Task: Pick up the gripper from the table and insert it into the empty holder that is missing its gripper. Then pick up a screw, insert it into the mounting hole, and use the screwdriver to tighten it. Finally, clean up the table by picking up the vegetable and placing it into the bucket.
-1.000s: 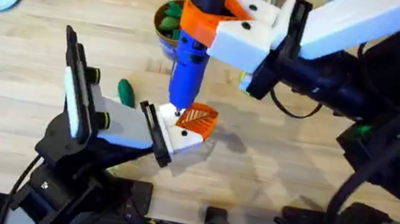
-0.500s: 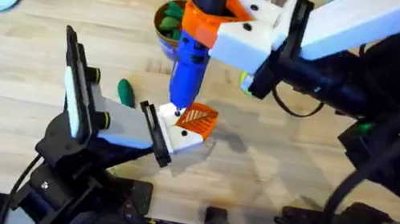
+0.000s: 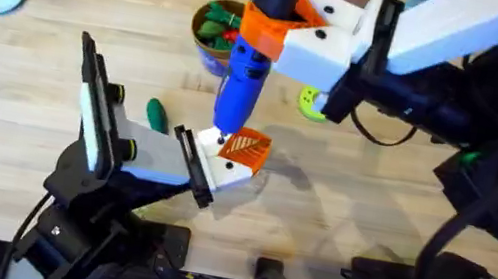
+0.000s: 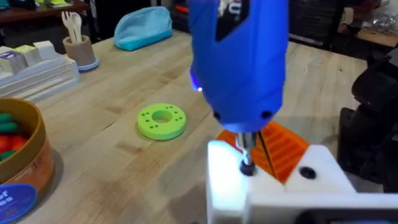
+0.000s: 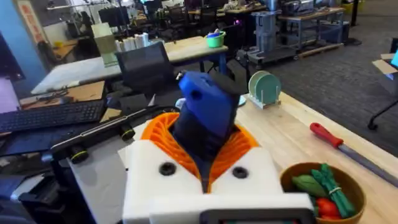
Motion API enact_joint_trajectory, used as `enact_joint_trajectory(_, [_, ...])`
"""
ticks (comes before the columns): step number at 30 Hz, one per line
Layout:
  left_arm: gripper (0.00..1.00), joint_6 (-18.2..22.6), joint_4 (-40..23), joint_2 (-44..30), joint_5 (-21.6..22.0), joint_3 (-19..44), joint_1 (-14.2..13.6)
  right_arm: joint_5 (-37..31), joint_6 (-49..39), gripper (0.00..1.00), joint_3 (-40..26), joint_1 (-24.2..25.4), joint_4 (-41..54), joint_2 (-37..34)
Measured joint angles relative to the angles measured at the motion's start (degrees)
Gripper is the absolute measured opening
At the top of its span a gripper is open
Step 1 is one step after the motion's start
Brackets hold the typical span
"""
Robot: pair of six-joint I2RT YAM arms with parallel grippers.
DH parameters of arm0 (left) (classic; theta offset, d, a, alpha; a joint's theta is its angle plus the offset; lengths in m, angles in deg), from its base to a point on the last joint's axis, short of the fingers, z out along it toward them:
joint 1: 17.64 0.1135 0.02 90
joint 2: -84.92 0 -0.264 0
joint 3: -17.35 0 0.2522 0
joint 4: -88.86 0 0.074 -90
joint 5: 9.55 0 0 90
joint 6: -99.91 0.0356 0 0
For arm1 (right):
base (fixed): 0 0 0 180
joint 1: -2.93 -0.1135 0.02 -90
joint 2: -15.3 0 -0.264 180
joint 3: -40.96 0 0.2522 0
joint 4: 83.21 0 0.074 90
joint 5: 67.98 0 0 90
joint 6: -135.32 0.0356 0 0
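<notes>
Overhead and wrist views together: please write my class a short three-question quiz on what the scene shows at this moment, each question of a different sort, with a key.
1. True or false: the right gripper holds the screwdriver with its bit down on the holder.
2. Where does the loose dark-green vegetable lie?
A. in the bucket
B. on the table, beside the left arm
C. on the lime-green disc
3. Fill in: the orange gripper fitted on the holder has a ______ face.

Key: 1 true; 2 B; 3 ribbed.
</notes>
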Motion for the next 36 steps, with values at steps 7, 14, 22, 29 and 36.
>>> enact_joint_trajectory(7, [0.004,0.0,0.0,0.0,0.0,0.0,0.0,2.8,-0.3,0.019,0.0,0.9,0.3,0.6])
enact_joint_trajectory(14, [0.004,0.0,0.0,0.0,0.0,0.0,0.0,3.7,-0.4,0.019,0.0,1.0,0.4,1.0])
enact_joint_trajectory(22, [0.004,0.0,0.0,0.0,0.0,0.0,0.0,3.9,-0.8,0.019,0.0,1.3,0.5,5.4])
enact_joint_trajectory(29, [0.004,0.0,0.0,0.0,0.0,0.0,0.0,4.4,-0.9,0.019,0.0,5.6,0.4,8.2])
enact_joint_trajectory(36, [0.004,0.0,0.0,0.0,0.0,0.0,0.0,2.4,-7.2,0.019,0.0,19.5,13.1,8.2])
